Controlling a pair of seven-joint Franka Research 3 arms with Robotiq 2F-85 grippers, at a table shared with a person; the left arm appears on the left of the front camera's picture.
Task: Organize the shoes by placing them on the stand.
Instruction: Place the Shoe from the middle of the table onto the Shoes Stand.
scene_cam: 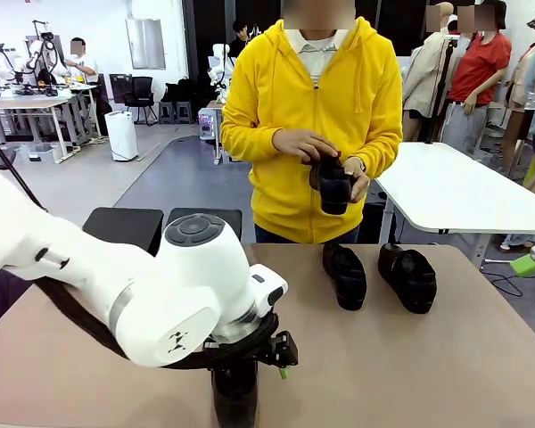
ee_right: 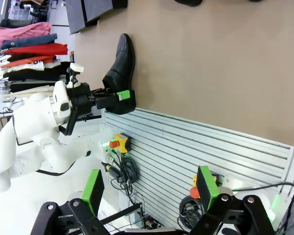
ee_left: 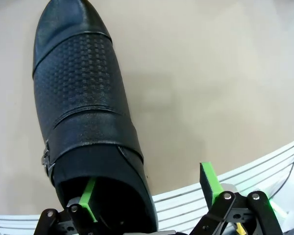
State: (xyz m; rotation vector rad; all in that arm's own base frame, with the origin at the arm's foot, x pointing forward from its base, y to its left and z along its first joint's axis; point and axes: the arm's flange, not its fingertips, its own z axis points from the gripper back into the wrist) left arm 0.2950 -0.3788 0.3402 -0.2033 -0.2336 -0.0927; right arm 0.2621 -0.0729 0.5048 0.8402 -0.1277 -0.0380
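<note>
One black shoe (scene_cam: 235, 397) lies at the table's near edge, toe pointing away from me. My left gripper (scene_cam: 241, 373) hangs open over its heel. In the left wrist view the shoe (ee_left: 83, 107) has one green pad (ee_left: 88, 198) inside its opening, while the other pad (ee_left: 209, 180) stands clear outside its wall. Two more shoes (scene_cam: 345, 275) (scene_cam: 408, 276) rest side by side on the far right of the table. The person holds another shoe (scene_cam: 333, 183) in both hands. The stand (scene_cam: 125, 227) shows as two black platforms on the table's far left corner. My right gripper (ee_right: 148, 186) is open, with nothing between its fingers.
The right wrist view looks from off the table's near side over a slatted metal panel (ee_right: 201, 142) with cables and an emergency-stop button (ee_right: 118, 143). A white table (scene_cam: 455, 192) stands behind at the right. The tan tabletop (scene_cam: 410, 366) is bare in front of the two shoes.
</note>
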